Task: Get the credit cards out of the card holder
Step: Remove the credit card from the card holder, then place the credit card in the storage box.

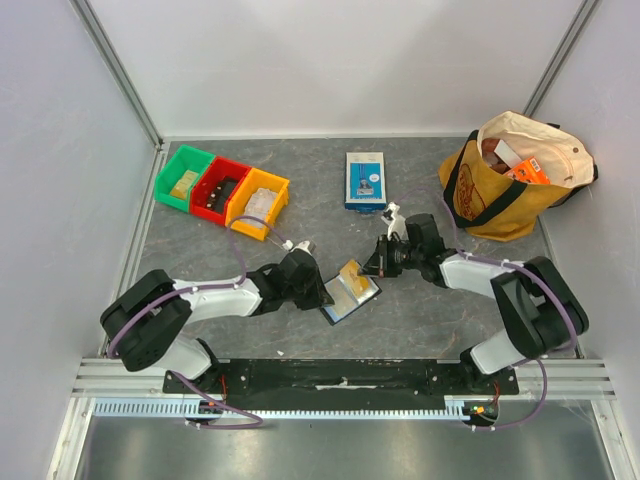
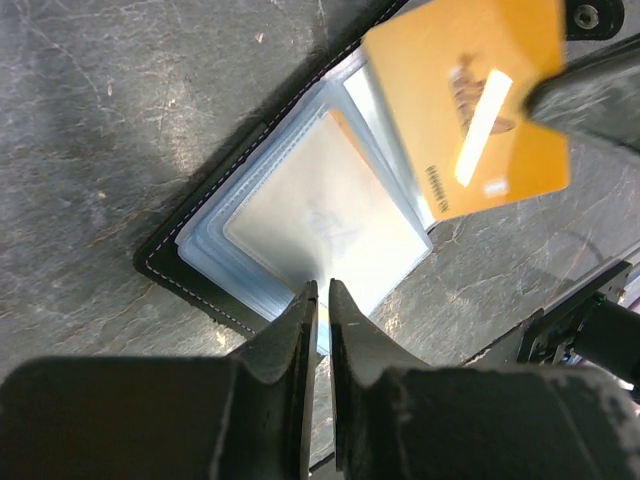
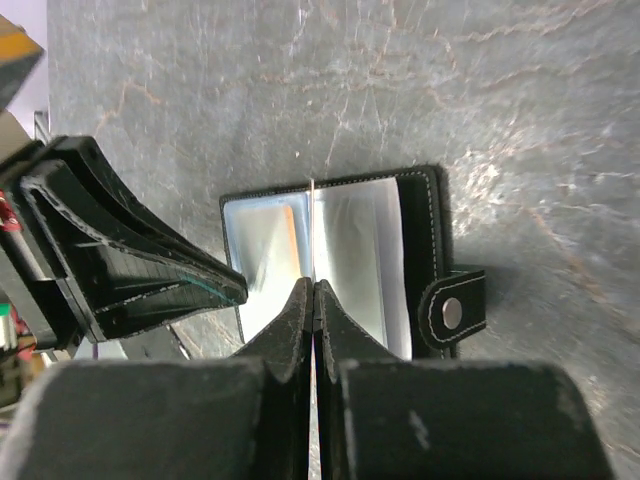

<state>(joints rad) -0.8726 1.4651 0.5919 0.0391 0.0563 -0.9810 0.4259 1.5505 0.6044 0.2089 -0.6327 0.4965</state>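
Observation:
The black card holder (image 1: 343,302) lies open on the grey table between the two arms, its clear bluish sleeves (image 2: 320,215) facing up and its snap strap (image 3: 452,310) at one side. My left gripper (image 2: 322,288) is shut on the near edge of the sleeves. A yellow-orange credit card (image 2: 470,100) is held above the holder by my right gripper (image 3: 314,285), which is shut on it. In the right wrist view this card (image 3: 313,215) shows edge-on as a thin line. Any other cards in the sleeves are hard to make out.
A blue-and-white box (image 1: 365,180) stands behind the holder. Green (image 1: 184,178), red (image 1: 220,190) and yellow (image 1: 260,202) bins sit at the back left. A yellow tote bag (image 1: 510,175) full of items is at the back right. Walls enclose the table.

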